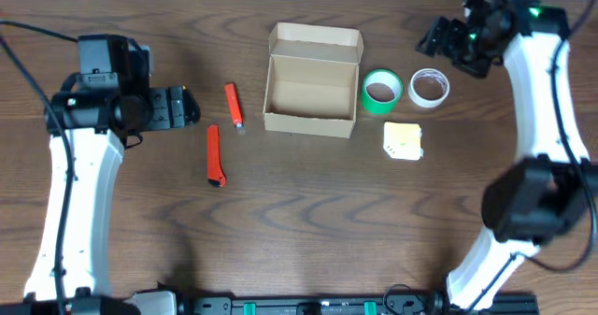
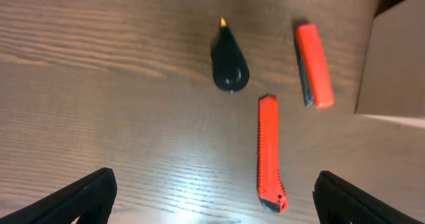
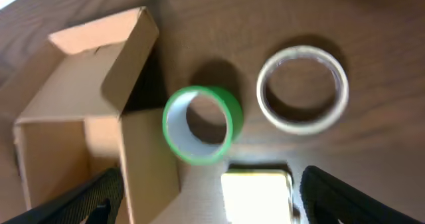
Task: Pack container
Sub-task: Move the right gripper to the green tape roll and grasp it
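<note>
Pack container, step judged: first pick, approach phase; nothing packed yet.

Container (image 1: 311,93) sits at centre-back of the counter (image 1: 299,231); flap lid stands open on the far side; inside looks empty in overhead view.

R end effector (image 1: 437,42) hovers above the far-right group; fingers spread wide, nothing between them (R wrist view). Below it: green tape roll (image 3: 202,124) just beside the container's right wall, poss. touching, cannot tell; clear tape roll (image 3: 303,88) near, apart from the green one; yellow notepad (image 3: 257,196) nearer the robot.

L end effector (image 1: 190,107) is fully open and empty; it hovers left of two orange cutters: shorter cutter (image 2: 314,64) lies closer to the container, longer cutter (image 2: 269,152) lies closer to the arm; cutters apart, roughly parallel.

Next move, judged: R arm likely to go first; drop onto one roll w/ one finger inside the ring, one outside; the green roll leaves little room on the container side, so grip its free side; then lift clear of the wall and release inside. L arm can take the cutters across their narrow width.
</note>
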Motion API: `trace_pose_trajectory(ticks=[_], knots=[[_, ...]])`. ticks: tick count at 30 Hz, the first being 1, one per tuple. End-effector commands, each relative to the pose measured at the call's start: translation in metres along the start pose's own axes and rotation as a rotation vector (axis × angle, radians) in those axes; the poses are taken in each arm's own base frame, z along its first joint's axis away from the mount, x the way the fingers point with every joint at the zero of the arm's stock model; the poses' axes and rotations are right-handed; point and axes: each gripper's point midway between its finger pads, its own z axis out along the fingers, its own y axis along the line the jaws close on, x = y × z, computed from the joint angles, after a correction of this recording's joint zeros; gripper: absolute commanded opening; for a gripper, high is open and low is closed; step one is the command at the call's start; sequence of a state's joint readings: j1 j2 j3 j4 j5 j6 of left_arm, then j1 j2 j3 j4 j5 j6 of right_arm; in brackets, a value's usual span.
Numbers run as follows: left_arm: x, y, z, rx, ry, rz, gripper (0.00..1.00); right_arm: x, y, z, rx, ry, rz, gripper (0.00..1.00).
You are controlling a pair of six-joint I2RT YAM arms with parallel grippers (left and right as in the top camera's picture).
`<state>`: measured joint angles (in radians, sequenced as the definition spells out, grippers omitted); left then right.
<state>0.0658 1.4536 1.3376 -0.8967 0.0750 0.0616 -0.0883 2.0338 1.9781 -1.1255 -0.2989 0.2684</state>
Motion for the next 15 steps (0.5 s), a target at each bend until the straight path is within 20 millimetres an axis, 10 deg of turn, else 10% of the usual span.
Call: trace_pose_trajectory(ticks=[1, 15], knots=[[0.001, 0.004, 0.006, -0.01, 0.029, 0.041, 0.95, -0.017, 0.017, 0.008, 0.02, -0.019, -0.05, 0.86], [0.005, 0.004, 0.019, -0.009, 0.072, 0.04, 0.95, 0.032, 0.018, 0.081, 0.284, 0.221, -0.211, 0.78]])
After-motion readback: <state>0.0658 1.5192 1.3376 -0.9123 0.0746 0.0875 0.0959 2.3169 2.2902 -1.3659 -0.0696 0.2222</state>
